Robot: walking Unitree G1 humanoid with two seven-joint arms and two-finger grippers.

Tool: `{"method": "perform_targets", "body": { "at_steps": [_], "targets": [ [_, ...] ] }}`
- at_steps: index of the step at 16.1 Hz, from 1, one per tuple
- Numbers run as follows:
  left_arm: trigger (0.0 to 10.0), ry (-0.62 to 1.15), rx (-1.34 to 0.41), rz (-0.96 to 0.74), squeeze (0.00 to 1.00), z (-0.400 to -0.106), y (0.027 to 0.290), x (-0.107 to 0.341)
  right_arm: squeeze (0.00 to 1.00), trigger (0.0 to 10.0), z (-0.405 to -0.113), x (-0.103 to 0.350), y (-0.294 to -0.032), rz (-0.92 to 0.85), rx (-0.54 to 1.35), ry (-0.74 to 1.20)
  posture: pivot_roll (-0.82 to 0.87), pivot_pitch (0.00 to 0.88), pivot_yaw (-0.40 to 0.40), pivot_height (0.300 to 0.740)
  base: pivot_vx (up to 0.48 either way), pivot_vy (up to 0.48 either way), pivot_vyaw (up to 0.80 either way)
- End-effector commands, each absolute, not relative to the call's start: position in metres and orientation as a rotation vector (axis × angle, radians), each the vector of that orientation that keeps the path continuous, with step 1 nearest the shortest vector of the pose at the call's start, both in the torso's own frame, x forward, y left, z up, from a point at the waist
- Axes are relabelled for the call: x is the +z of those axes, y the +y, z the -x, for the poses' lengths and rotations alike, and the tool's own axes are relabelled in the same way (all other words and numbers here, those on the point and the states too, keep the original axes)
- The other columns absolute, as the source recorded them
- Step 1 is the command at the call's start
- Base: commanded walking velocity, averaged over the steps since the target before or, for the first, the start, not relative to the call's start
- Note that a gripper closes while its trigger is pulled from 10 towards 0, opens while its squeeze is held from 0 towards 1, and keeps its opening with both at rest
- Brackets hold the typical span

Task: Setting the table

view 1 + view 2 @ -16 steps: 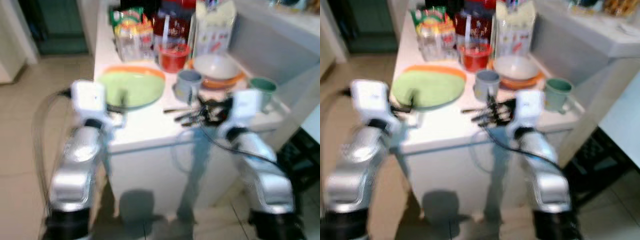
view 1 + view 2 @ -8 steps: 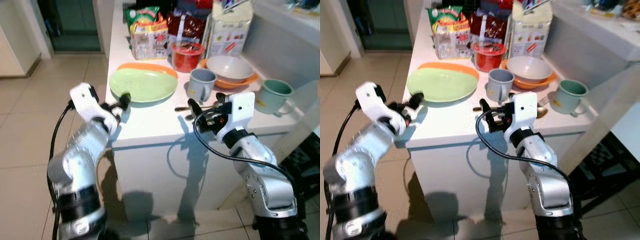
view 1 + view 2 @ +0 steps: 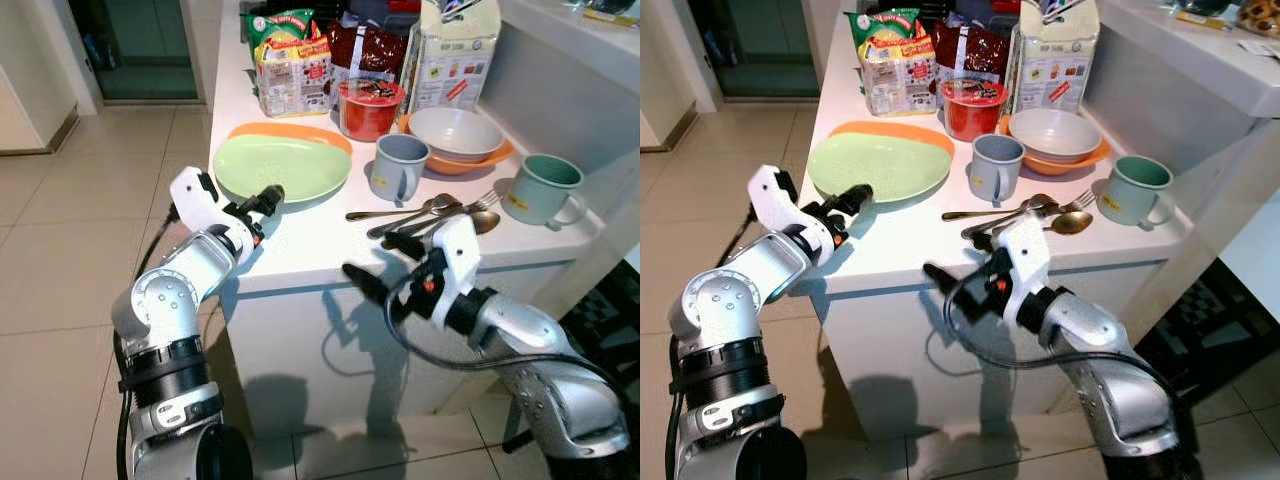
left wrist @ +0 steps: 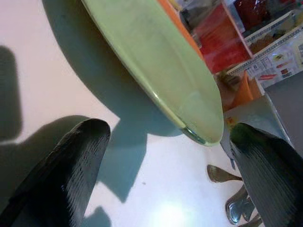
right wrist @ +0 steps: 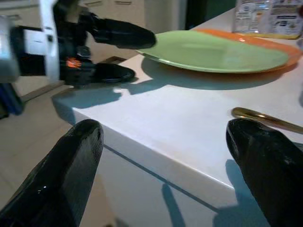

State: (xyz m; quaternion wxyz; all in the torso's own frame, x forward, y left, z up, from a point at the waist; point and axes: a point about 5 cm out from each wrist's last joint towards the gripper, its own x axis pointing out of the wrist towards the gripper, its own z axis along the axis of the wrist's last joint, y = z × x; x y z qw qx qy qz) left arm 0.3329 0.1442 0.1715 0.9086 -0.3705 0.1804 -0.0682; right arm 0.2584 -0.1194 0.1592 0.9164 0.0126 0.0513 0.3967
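A green plate (image 3: 283, 167) lies on an orange plate (image 3: 290, 131) at the white table's left side. My left gripper (image 3: 262, 205) is open at the green plate's near rim (image 4: 189, 130), one finger above the rim and one down at the table's left edge. Spoons and a fork (image 3: 430, 213) lie near the front edge between a grey-blue mug (image 3: 398, 166) and a green mug (image 3: 540, 188). My right gripper (image 3: 382, 264) hangs open and empty just in front of the table edge (image 5: 156, 175), below the cutlery.
A white bowl (image 3: 455, 133) sits on an orange dish at the back right, beside a red tub (image 3: 366, 107). Food packets and a carton (image 3: 450, 55) crowd the far end. A grey counter wall rises to the right. Tiled floor (image 3: 60, 250) lies on the left.
The right gripper has drawn back from the cutlery and dropped in front of the table edge, still empty. The left gripper has come closer to the green plate's rim. The camera shifted.
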Motion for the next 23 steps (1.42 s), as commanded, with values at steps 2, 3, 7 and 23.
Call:
{"method": "perform_targets", "body": {
  "at_steps": [2, 3, 7, 23],
  "targets": [
    [10.0, 0.385, -0.154, 0.788, 1.0, -0.342, 0.137, 0.173, 0.0, 10.0, -0.254, 0.163, -0.119, -0.013, 0.856, 0.105, 0.02, 0.0, -0.025, 0.74, 0.0, 0.0, 0.0],
    [10.0, 0.387, -0.158, 0.797, 1.0, -0.344, 0.136, 0.172, 0.0, 10.0, -0.254, 0.163, -0.119, -0.006, 0.86, 0.107, 0.02, 0.0, -0.023, 0.74, 0.0, 0.0, 0.0],
    [10.0, 0.39, -0.176, 0.832, 0.98, -0.356, 0.132, 0.172, 0.0, 10.0, -0.252, 0.162, -0.119, 0.007, 0.866, 0.116, 0.01, 0.0, -0.021, 0.74, 0.0, 0.0, 0.0],
    [0.0, 0.386, -0.134, 0.867, 0.0, -0.378, 0.135, 0.156, 0.0, 10.0, -0.249, 0.16, -0.116, 0.021, 0.859, 0.144, -0.01, 0.0, -0.018, 0.74, 0.0, 0.0, 0.0]
  ]
}}
